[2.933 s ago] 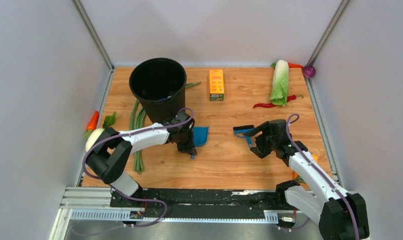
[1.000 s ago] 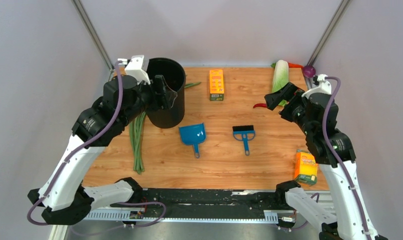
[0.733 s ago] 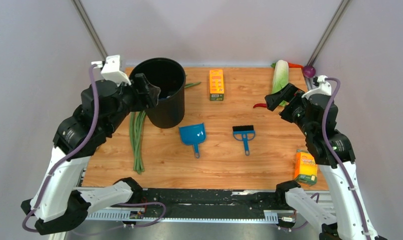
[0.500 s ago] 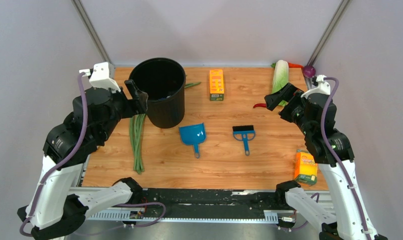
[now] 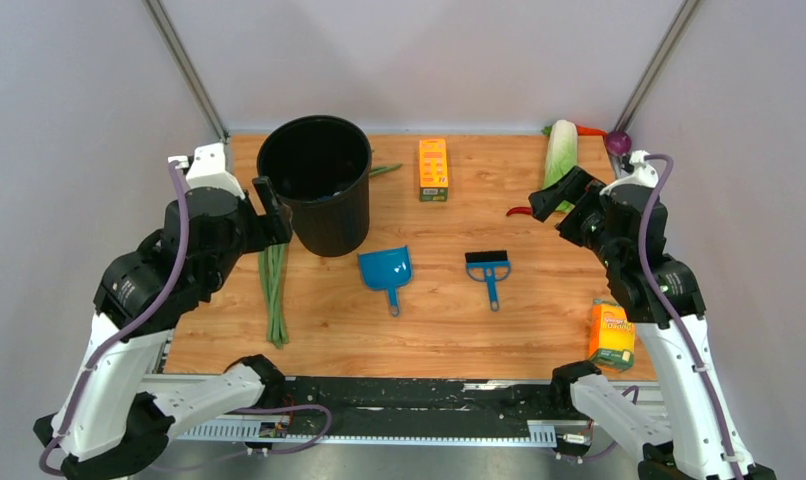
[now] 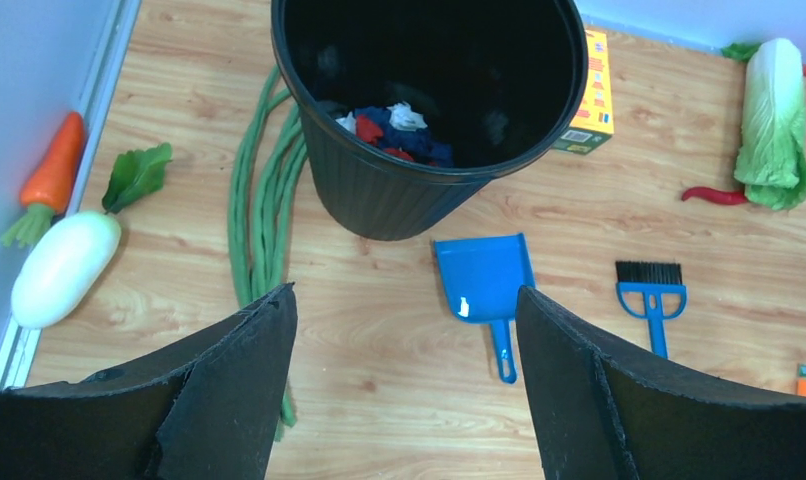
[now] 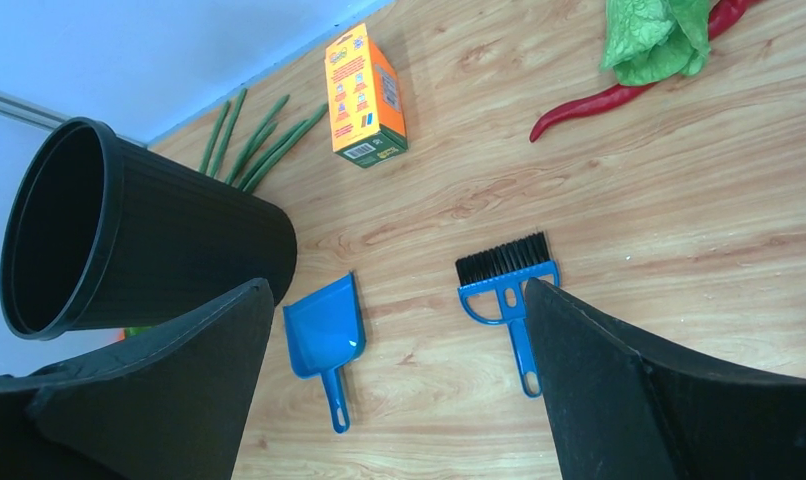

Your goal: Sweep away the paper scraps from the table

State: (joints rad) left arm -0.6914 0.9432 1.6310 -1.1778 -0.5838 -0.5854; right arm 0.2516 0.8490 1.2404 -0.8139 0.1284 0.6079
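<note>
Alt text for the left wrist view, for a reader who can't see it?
A black bin holds red, white and blue paper scraps; below it a blue dustpan and blue brush lie apart on the table, seen between the fingers of the open left gripper. Green beans lie beside the bin.

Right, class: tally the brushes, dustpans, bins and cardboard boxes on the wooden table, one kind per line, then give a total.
Small blue plastic hand brush: 1
Blue plastic dustpan: 1
Round black plastic bin: 1
Cardboard boxes: 2 (orange box at the far side, orange-and-yellow box at the near right)
Total: 5
</note>
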